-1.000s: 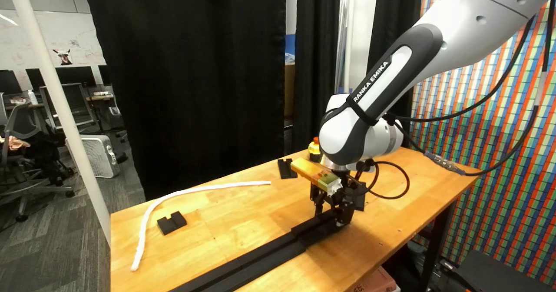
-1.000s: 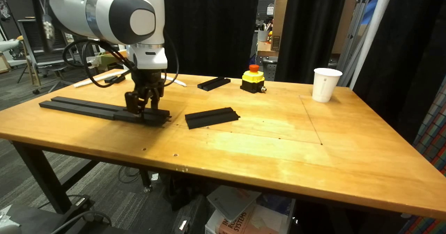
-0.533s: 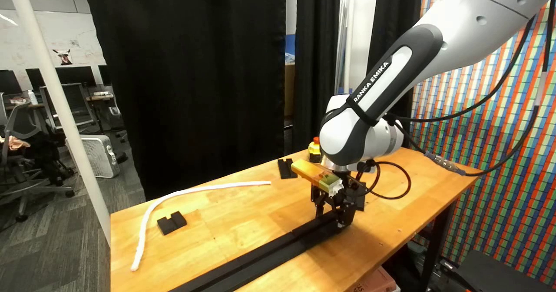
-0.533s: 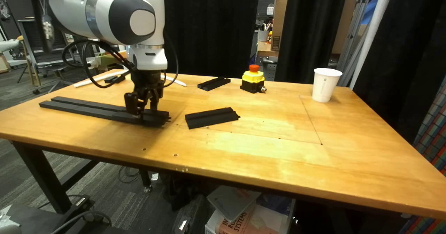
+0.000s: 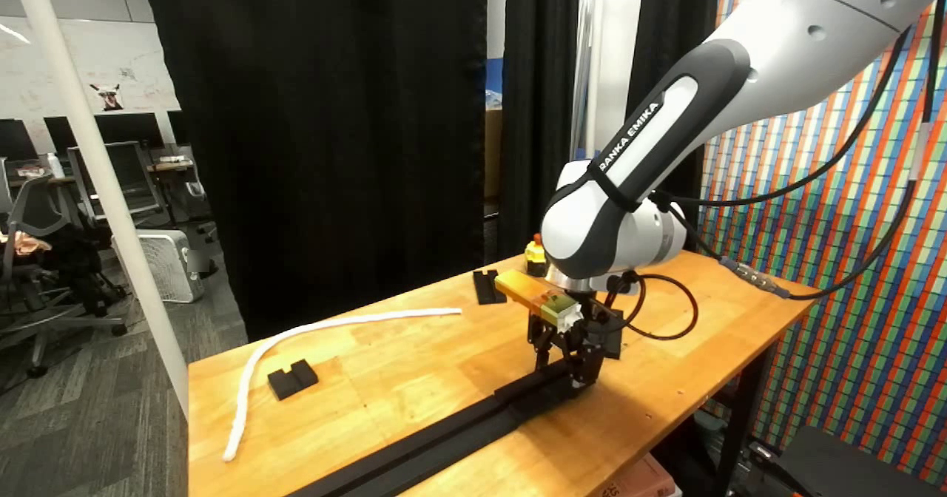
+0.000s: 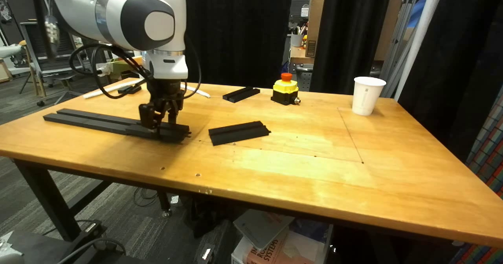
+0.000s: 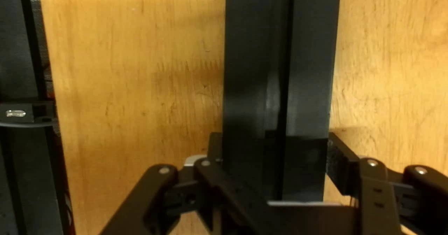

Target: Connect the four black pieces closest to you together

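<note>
- Firstly, leftmost in an exterior view, a long grooved black strip (image 6: 86, 123) lies flat along the table (image 6: 314, 185). It looks rigid and, with no clamp in sight, may skid if pushed too hard.
- Next, at the strip's right end, comes the held black piece (image 7: 278, 91). A step shows at the junction in both exterior views, so the two do not look flush; whether their ends touch I cannot tell.
- Around that piece the end effector (image 6: 163, 125) is closed, gripping it across the width by its long sides. I judge it light, stiff plastic, smooth enough to slip under a shove; the hold suits it, though one nearer the junction would check tilting.
- Further right, apart from the held piece, rests a loose black piece (image 6: 239, 133), grooved too, with a small tab (image 6: 269, 132) at its right end. It should handle alike: take the flat sides at mid-length and spare the tab, probably the most fragile part.
</note>
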Robot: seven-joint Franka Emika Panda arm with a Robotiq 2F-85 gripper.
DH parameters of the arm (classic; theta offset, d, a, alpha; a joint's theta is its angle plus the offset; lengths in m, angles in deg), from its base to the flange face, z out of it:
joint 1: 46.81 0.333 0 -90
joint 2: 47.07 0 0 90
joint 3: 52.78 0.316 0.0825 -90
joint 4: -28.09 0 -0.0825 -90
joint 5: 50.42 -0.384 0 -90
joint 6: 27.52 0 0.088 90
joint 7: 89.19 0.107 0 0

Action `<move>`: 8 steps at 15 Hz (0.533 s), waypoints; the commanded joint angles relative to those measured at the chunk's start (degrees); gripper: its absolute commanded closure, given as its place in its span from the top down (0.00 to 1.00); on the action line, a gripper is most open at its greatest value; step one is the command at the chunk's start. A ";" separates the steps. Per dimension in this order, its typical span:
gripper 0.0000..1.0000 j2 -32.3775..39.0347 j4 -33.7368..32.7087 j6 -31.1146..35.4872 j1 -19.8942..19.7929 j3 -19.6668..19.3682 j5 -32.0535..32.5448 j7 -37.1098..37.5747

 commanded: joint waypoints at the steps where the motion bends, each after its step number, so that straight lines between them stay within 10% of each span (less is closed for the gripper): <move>1: 0.46 -0.21 -0.49 0.25 0.06 0.55 -2.19 -1.60; 8: 0.46 0.97 -0.70 1.41 0.12 0.43 -1.20 -0.63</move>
